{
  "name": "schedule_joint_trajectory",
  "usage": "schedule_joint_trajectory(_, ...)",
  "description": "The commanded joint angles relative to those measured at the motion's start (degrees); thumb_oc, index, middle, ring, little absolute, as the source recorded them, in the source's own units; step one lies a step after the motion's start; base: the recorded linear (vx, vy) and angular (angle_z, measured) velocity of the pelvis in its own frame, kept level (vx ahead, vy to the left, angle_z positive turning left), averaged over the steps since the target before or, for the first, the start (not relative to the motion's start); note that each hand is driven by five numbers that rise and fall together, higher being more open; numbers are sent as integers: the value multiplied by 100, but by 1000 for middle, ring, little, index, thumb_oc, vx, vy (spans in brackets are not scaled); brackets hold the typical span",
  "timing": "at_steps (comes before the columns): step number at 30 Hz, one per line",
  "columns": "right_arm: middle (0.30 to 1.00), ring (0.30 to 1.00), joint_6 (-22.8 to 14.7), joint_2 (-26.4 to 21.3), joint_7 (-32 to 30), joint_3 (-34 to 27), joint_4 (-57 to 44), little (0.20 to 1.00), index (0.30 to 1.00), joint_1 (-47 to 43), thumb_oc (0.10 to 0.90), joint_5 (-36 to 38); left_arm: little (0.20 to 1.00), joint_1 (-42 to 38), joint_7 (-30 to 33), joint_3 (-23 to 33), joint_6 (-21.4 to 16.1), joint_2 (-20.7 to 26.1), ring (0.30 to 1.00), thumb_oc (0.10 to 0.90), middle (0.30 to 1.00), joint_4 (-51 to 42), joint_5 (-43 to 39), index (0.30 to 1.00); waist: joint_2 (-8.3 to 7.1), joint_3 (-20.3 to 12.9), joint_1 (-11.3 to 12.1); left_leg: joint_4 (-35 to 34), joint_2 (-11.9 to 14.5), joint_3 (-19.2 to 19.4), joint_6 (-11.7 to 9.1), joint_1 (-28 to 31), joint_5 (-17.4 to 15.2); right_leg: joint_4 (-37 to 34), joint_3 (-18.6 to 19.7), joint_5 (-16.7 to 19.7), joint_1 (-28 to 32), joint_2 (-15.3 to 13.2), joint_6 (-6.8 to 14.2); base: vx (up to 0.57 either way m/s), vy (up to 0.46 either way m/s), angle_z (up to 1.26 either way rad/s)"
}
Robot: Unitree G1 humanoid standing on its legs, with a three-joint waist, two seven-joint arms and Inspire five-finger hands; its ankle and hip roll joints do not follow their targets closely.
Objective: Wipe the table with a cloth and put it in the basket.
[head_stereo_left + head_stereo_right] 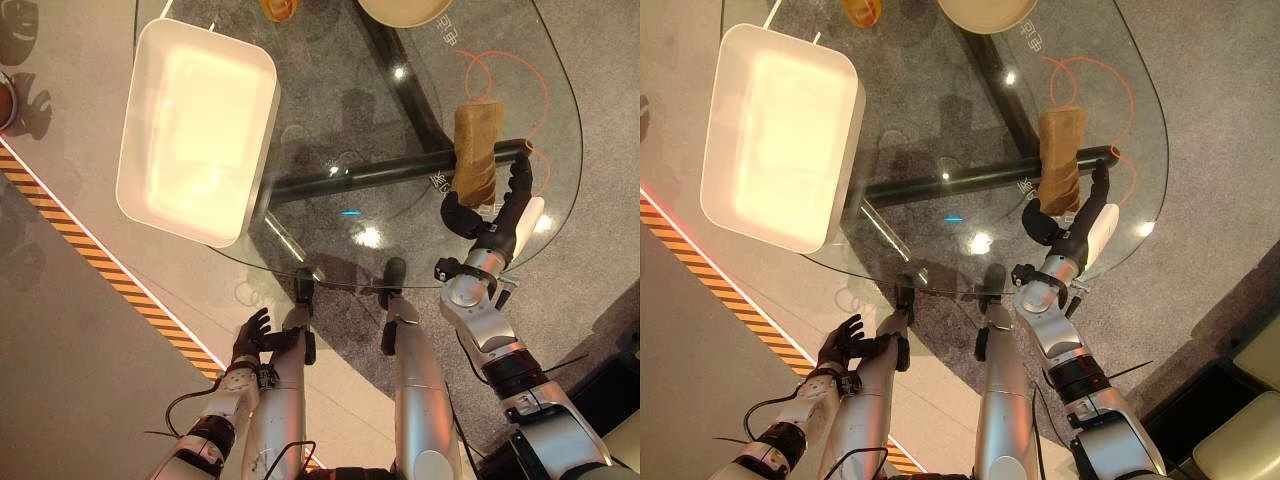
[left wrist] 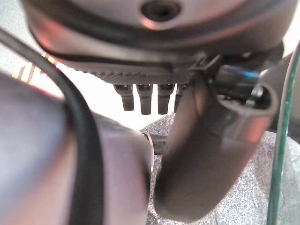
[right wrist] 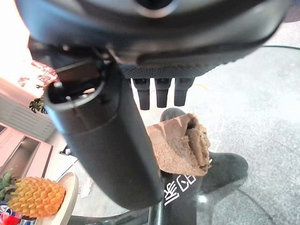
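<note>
The cloth, a tan, nappy piece bunched into a long roll, lies on the right part of the round glass table, running from far to near. The right hand is at its near end with the thumb on the left side and the fingers on the right, curved loosely around the roll but not yet closed on it; the right wrist view shows the cloth's frayed end just past the fingertips. By its look the cloth is light, soft and limp, so it should crush easily in a grip and sag or unroll if lifted by one end; a hold across the middle of the roll would carry it better, and on smooth glass it may slide rather than stay put. The white basket sits on the far left of the table, well apart from the cloth. The left hand hangs below the near table edge, fingers relaxed and holding nothing.
</note>
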Motion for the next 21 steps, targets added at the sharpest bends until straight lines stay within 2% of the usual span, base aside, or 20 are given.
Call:
schedule_joint_trajectory(1, 900, 900, -204, -291, 14, -44, -583, 900, 900, -51, 800, 31, 900, 549, 120, -199, 195, -97, 900, 800, 900, 110, -128, 900, 105, -53, -95, 373, -438, 192, 214, -400, -84, -310, -75, 279, 4, 384, -64, 0, 0, 0)
schedule_joint_trajectory(13, 900, 900, -32, -358, 215, -91, -337, 900, 900, -401, 800, 503, 900, 488, 129, -246, 268, -89, 900, 800, 900, 134, -170, 900, 135, -53, -36, 383, -450, 200, 211, -521, -78, -284, -110, 311, -145, 372, -51, 0, 0, 0)
schedule_joint_trajectory(21, 900, 900, 295, -392, 160, -98, -125, 900, 900, -509, 800, 592, 900, 425, -22, -281, 314, -101, 900, 800, 900, 80, -229, 900, 143, -53, -23, 406, -457, 200, 210, -610, -80, -281, -123, 320, -232, 372, -48, 0, 0, 0)
